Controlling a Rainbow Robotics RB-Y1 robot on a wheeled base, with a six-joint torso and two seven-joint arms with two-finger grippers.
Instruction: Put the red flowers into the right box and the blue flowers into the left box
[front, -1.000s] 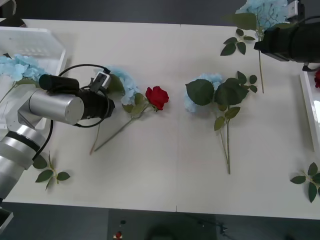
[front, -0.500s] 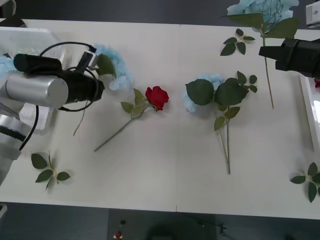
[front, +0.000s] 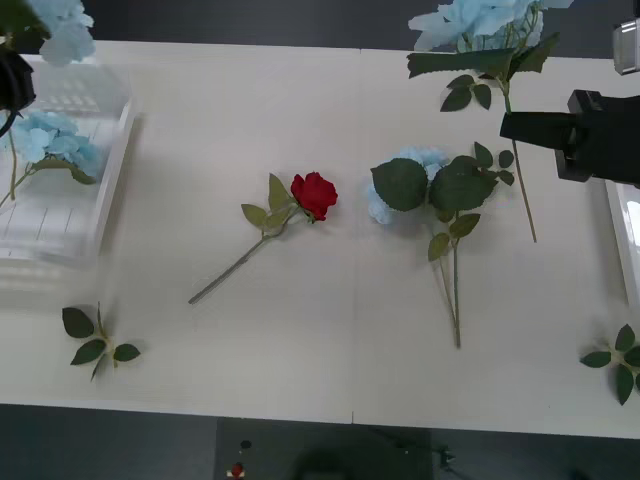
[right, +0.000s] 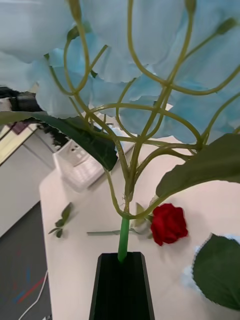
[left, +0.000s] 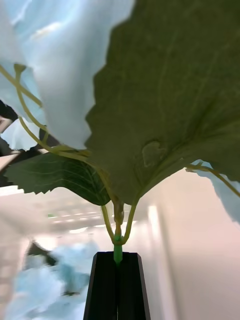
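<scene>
My left gripper (front: 10, 78) is at the far left above the left box (front: 105, 170), shut on the stem of a blue flower (front: 62, 28); its black fingers (left: 117, 254) pinch the green stem under a big leaf (left: 175, 100). Another blue flower (front: 50, 140) lies in that box. Raised at the right, my right gripper (front: 508, 125) is shut (right: 121, 257) on the stem of a blue flower (front: 480, 20) (right: 150, 50). A red flower (front: 315, 193) (right: 168, 223) lies mid-table. A third blue flower (front: 405, 185) lies to its right. The right box (front: 618, 240) shows its rim at the right edge.
Loose leaf sprigs lie near the front left (front: 95, 340), the front right (front: 622, 362) and the far right (front: 470, 90). The red flower's stem runs toward the front left. Open table surface lies between the red flower and the left box.
My left arm has carried its blue flower from beside the red flower up and left to over the left box. My right gripper has shifted left with its blue flower.
</scene>
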